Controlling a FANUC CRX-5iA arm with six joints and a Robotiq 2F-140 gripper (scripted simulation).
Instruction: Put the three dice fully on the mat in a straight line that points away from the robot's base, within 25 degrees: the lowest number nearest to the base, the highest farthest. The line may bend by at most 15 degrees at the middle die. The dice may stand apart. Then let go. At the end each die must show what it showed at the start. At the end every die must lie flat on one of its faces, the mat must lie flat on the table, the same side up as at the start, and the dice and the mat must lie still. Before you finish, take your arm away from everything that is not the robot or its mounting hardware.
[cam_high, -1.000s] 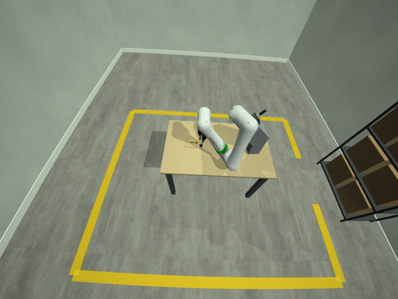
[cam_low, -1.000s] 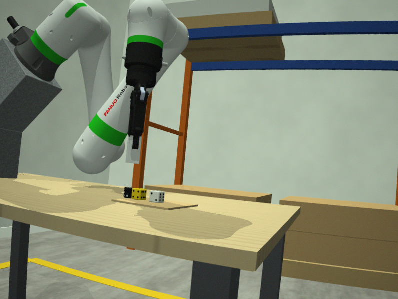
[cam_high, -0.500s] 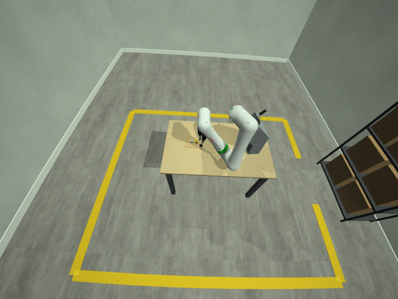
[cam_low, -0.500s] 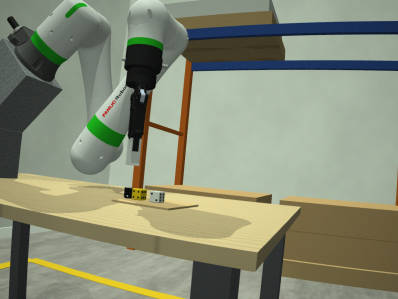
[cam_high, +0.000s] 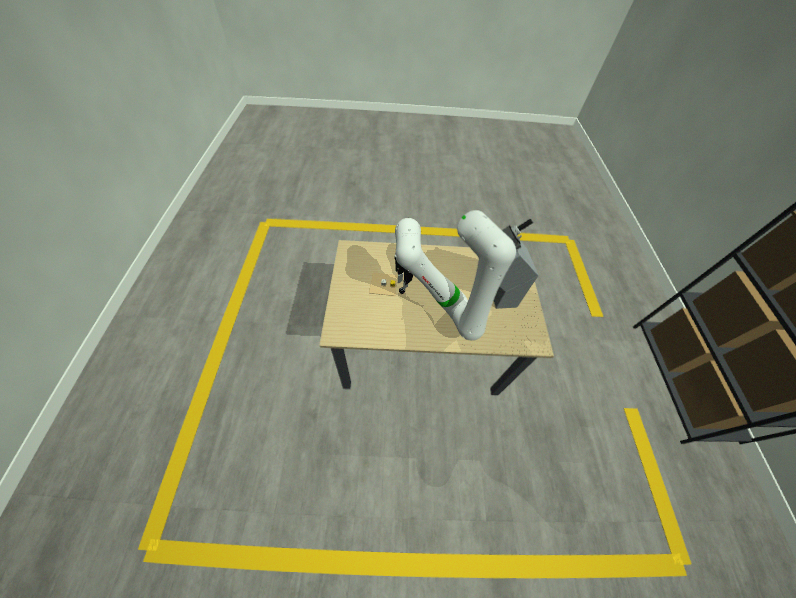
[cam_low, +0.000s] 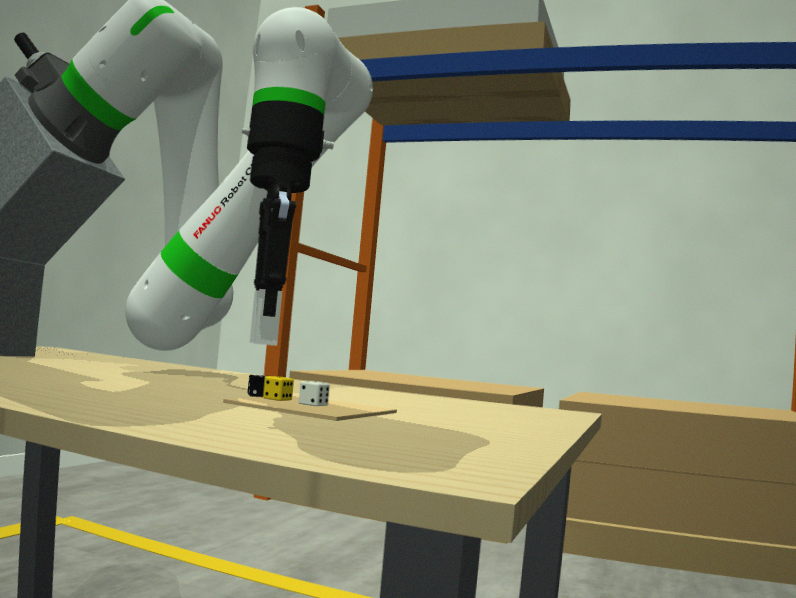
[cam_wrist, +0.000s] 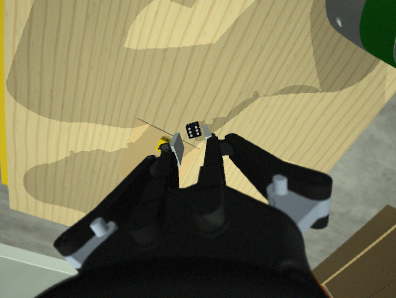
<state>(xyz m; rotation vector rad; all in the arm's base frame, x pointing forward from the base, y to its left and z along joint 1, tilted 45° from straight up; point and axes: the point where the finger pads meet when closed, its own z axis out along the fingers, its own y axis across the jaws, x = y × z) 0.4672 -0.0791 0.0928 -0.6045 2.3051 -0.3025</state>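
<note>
The black die lies flat on the table just outside the mat's edge; its top shows six pips in the wrist view. The yellow die is on the mat, partly hidden by a finger in the wrist view. The white die is on the mat, farther from the base, and hidden in the wrist view. The tops of the yellow and white dice are not readable. My gripper is partly open and empty, above the black die.
The wooden table carries the robot's grey pedestal at the base end. The mat lies toward the far end of the table from the base. Cardboard boxes stand behind the table.
</note>
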